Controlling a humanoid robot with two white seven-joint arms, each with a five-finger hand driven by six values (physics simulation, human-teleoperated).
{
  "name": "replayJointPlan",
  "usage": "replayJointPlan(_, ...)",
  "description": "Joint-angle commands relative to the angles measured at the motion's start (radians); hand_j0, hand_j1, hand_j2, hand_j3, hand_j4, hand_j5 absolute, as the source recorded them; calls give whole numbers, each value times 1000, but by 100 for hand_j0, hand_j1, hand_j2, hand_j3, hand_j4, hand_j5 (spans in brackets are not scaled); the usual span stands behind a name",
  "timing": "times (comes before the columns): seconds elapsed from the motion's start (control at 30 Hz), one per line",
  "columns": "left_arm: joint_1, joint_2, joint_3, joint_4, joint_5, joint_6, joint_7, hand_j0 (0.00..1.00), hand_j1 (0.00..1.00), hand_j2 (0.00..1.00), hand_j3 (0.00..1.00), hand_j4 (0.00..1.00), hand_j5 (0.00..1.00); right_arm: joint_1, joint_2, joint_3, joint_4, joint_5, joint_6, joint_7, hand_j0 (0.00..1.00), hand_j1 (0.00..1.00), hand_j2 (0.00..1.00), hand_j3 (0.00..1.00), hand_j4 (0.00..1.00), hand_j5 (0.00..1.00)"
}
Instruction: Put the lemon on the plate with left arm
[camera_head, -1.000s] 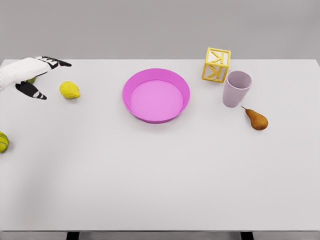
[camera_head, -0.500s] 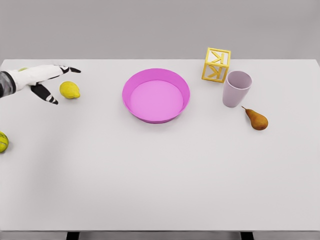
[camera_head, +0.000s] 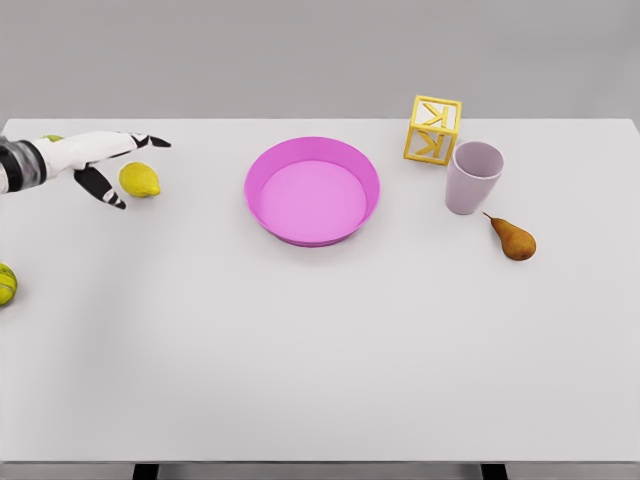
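Lemon (camera_head: 140, 179): yellow, oval, nubbed end pointing right.

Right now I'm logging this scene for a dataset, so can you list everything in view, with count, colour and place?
table: 1, white, fills the view
plate: 1, pink, deep rim, far middle of the table
lemon: 1, yellow, far left, left of the plate
letter block: 1, yellow open frame, far right, behind the cup
cup: 1, pale lilac, upright, right of the plate
pear: 1, brown, lying right of and nearer than the cup
round fruit: 1, yellow-green, cut off by the left edge
small green thing: 1, mostly hidden behind the arm, cannot identify
left hand: 1, white with black fingertips, fingers spread, just left of the lemon, holding nothing
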Motion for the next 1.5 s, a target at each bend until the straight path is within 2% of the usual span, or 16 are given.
replayJointPlan(0.0, 0, -5, 2, 18, -14, 3, 0, 100, 100, 100, 100, 100, 100, 0, 0, 0, 0, 0, 0, 0, 100, 100, 100, 100, 100, 100)
replayJointPlan(0.27, -17, -25, 2, 25, -66, 3, 0, 100, 100, 100, 100, 100, 100, 0, 0, 0, 0, 0, 0, 0, 100, 100, 100, 100, 100, 100)
replayJointPlan(0.47, -20, -26, 1, 25, -71, 3, 0, 100, 100, 100, 100, 100, 100, 0, 0, 0, 0, 0, 0, 0, 100, 100, 100, 100, 100, 100)
replayJointPlan(0.53, -32, -32, 2, 26, -112, 3, 0, 100, 100, 100, 100, 100, 100, 0, 0, 0, 0, 0, 0, 0, 100, 100, 100, 100, 100, 100)
replayJointPlan(0.73, -38, -45, 1, 32, -147, 3, 0, 100, 100, 100, 100, 100, 100, 0, 0, 0, -1, 0, 0, 0, 100, 100, 100, 100, 100, 100)
replayJointPlan(0.9, -40, -46, 1, 45, -150, 3, 0, 100, 100, 100, 100, 100, 100, 0, 0, 0, 0, 0, 0, 0, 100, 100, 100, 100, 100, 100)
replayJointPlan(1.13, -49, -48, 1, 86, -150, 3, 0, 91, 91, 91, 91, 91, 91, 0, 0, 0, 0, 0, 0, 0, 100, 100, 100, 100, 100, 100)
replayJointPlan(1.23, -55, -54, 1, 112, -158, 3, 0, 90, 90, 90, 90, 90, 90, 0, 0, 0, 0, 0, 0, 0, 100, 100, 100, 100, 100, 100)
replayJointPlan(1.47, -61, -65, 1, 114, -170, 3, 0, 90, 90, 90, 90, 90, 90, 0, 0, 0, -1, 0, 0, 0, 100, 100, 100, 100, 100, 100)
